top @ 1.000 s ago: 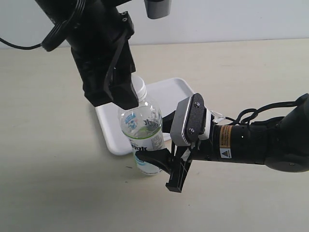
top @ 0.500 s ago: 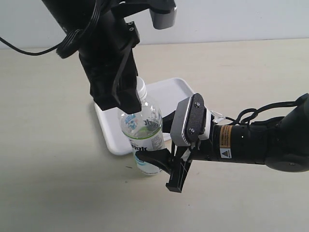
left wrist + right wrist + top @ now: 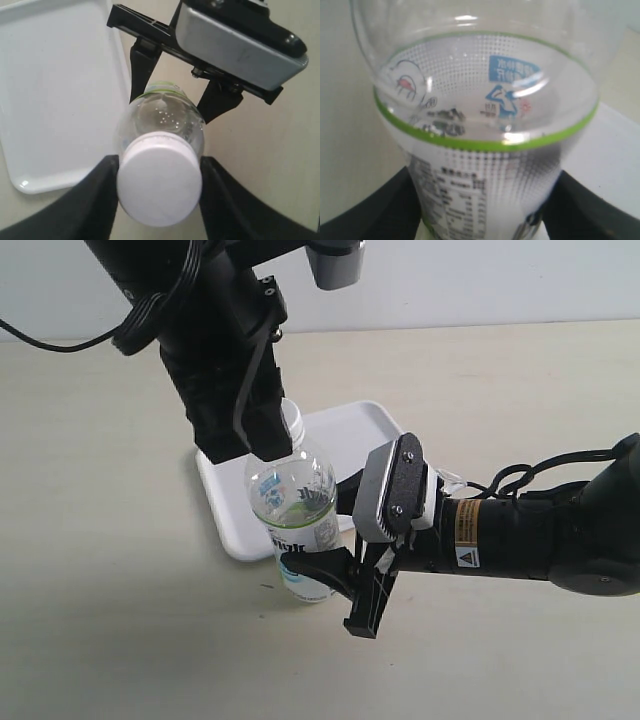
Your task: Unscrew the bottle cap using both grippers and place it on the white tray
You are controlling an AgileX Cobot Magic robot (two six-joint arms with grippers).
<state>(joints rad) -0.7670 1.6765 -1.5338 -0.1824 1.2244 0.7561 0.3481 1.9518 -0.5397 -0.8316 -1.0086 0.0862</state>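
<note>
Gripping the bottle [image 3: 290, 485] low so it cannot spin, the right hand [image 3: 318, 532] lets the left hand [image 3: 159, 172] pinch and twist the bottle cap [image 3: 159, 190].

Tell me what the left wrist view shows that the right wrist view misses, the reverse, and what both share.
Left wrist only: the bottle cap from above, the left gripper closed on its sides, and the right gripper with its grey body. Right wrist only: the label with its print and green band close up. Both: the bottle, gripped by the right gripper's black fingers, and part of the white tray.
</note>
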